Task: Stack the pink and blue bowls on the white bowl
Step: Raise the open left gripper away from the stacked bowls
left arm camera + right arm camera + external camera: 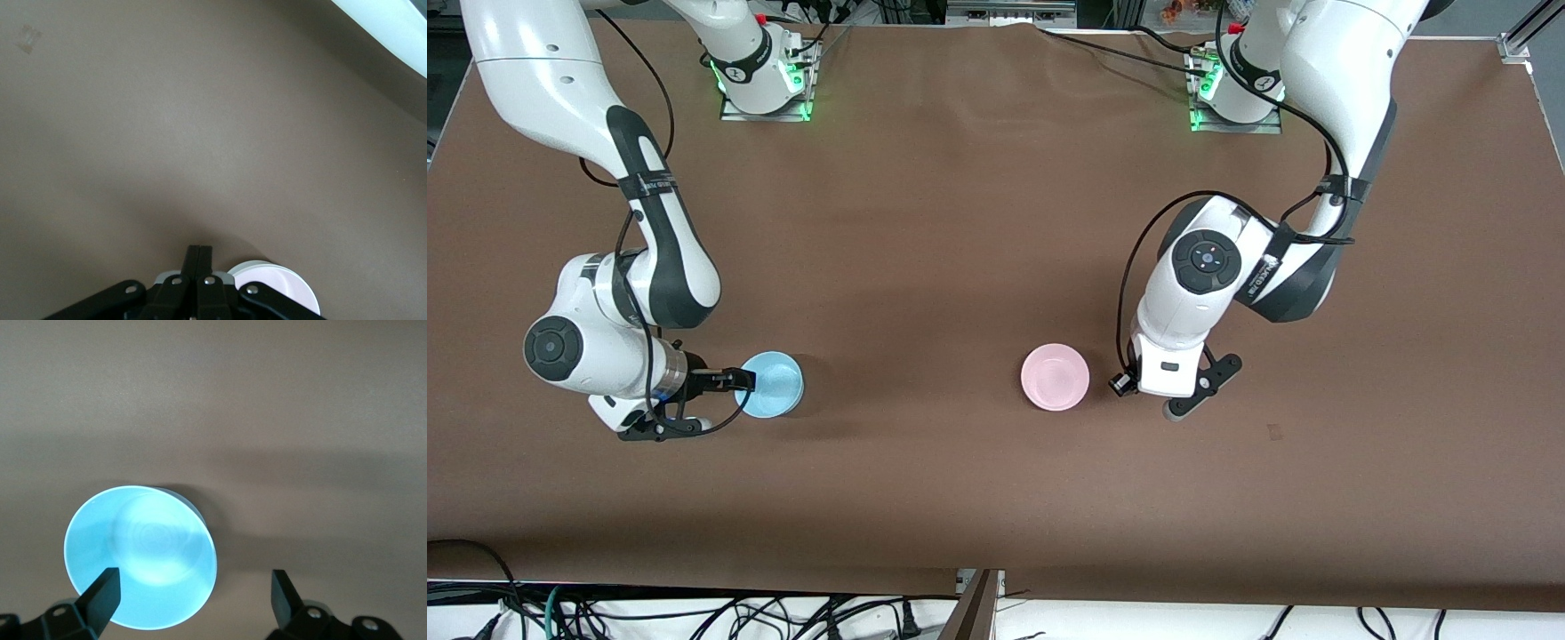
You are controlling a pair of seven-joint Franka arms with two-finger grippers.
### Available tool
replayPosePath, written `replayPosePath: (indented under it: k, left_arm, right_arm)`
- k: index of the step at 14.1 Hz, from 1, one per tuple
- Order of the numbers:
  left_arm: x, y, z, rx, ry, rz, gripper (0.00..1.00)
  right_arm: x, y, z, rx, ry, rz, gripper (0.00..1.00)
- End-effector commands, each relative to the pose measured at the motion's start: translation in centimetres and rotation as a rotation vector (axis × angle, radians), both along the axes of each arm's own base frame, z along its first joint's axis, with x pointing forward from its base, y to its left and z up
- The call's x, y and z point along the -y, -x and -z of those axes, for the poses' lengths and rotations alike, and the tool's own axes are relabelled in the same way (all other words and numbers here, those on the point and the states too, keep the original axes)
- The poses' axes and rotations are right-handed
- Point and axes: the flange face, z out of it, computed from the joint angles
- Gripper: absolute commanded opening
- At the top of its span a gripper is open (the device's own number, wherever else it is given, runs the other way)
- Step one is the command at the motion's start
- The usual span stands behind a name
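The light blue bowl (771, 384) sits upright on the brown table toward the right arm's end. My right gripper (711, 404) is open wide over it. In the right wrist view one finger (103, 587) hangs over the blue bowl's (143, 553) rim and the other is off the bowl; the gripper (193, 581) holds nothing. The pink bowl (1055, 377) sits mid-table. In the left wrist view a white rim (248, 267) shows around the pink bowl (290, 288), so it seems nested in the white bowl. My left gripper (1176, 411) (200, 257) is shut and empty beside it, toward the left arm's end.
The brown table (960, 222) stretches wide around both bowls. A small stain (1273, 433) marks the cloth near the left gripper, also in the left wrist view (28, 39). The table's front edge with cables (694, 613) lies nearest the front camera.
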Motion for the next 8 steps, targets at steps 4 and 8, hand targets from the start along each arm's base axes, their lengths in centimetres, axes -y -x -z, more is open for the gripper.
replayPosePath:
  k: [4,8]
  left_arm:
    - [-4.6,-1.8,-6.3,-0.065,0.034,0.075,0.00]
    - [-10.7,-3.9,-10.1,-0.094,0.060,0.109,0.00]
  right_arm:
    - [0.0,0.1,-0.7,0.008,-0.011,0.006,1.00]
    - [-0.3,0.1,-0.6,0.006,-0.011,0.001,1.00]
